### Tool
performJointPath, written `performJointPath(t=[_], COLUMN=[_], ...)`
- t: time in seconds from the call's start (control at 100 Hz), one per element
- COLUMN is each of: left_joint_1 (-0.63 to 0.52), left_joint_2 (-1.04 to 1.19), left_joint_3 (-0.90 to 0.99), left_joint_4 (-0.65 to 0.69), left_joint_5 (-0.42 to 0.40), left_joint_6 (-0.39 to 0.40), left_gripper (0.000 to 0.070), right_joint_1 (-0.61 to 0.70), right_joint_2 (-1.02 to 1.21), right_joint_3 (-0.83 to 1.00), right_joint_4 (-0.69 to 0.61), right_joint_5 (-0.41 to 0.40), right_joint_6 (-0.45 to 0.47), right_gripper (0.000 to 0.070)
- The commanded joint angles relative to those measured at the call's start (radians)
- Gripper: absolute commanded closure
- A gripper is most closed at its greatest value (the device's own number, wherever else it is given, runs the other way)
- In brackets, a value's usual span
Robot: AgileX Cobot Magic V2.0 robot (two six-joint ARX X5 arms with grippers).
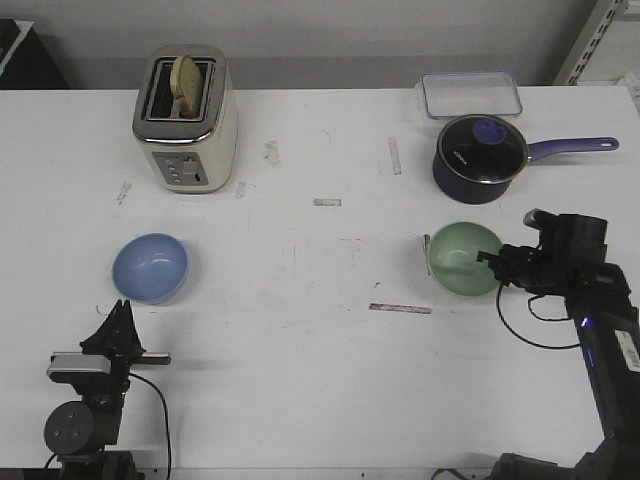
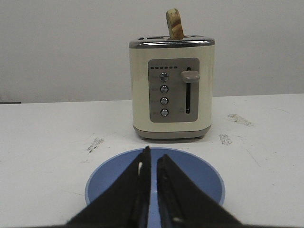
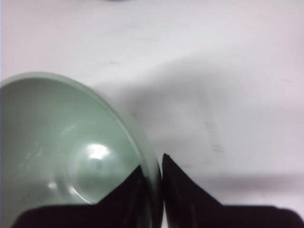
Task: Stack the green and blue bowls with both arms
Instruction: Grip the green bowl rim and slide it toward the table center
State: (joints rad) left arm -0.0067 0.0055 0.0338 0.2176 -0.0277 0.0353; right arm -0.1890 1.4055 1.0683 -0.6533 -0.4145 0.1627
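Right tool (image 3: 154, 178) pinches the green bowl (image 1: 464, 259)'s rim, just in front of the saucepan (image 1: 480, 158); left tool (image 2: 152, 166), fingers nearly together and empty, hangs well left, beside the blue bowl (image 1: 150, 267).

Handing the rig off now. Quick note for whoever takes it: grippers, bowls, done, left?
Right gripper: shut on the green bowl, one finger inside the rim, one outside; the bowl is lifted off the table.
Left gripper: almost closed, empty, just short of the blue bowl.
Bowls: far apart, blue on the robot's left, green on its right near the saucepan. Both are upright and empty.
Done: green bowl gripped.
Left: carry the green bowl over and nest the two bowls; blue is not yet grasped.
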Motion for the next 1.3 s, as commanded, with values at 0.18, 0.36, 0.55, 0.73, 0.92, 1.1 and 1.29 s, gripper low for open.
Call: performJointPath(t=[0.18, 0.36, 0.55, 0.73, 0.92, 1.1, 1.29], left_joint_1=[0.0, 0.0, 0.0, 0.0, 0.0, 0.0, 0.0], left_joint_2=[-0.002, -0.002, -0.002, -0.002, -0.002, -0.002, -0.002], left_joint_3=[-0.02, -0.02, -0.02, -0.02, -0.02, -0.02, -0.02], left_joint_4=[0.013, 0.013, 0.013, 0.013, 0.013, 0.013, 0.013], left_joint_5=[-0.003, -0.003, -0.003, -0.003, -0.003, -0.003, -0.003], left_joint_6=[-0.002, -0.002, -0.002, -0.002, -0.002, -0.002, -0.002], left_gripper=[0.0697, 0.0697, 0.0697, 0.0697, 0.0697, 0.0697, 0.0697], right_joint_1=[0.255, 0.468, 0.619, 0.69, 0.714, 0.721, 0.72], right_joint_2=[0.008, 0.034, 0.099, 0.185, 0.24, 0.252, 0.252], right_joint_3=[0.013, 0.013, 0.037, 0.078, 0.084, 0.084, 0.084], right_joint_4=[0.078, 0.132, 0.156, 0.159, 0.175, 0.18, 0.173], right_joint_5=[0.014, 0.106, 0.154, 0.197, 0.211, 0.212, 0.228], right_joint_6=[0.22, 0.406, 0.497, 0.531, 0.555, 0.554, 0.554], right_gripper=[0.0693, 0.0693, 0.0694, 0.0694, 0.0694, 0.0692, 0.0501])
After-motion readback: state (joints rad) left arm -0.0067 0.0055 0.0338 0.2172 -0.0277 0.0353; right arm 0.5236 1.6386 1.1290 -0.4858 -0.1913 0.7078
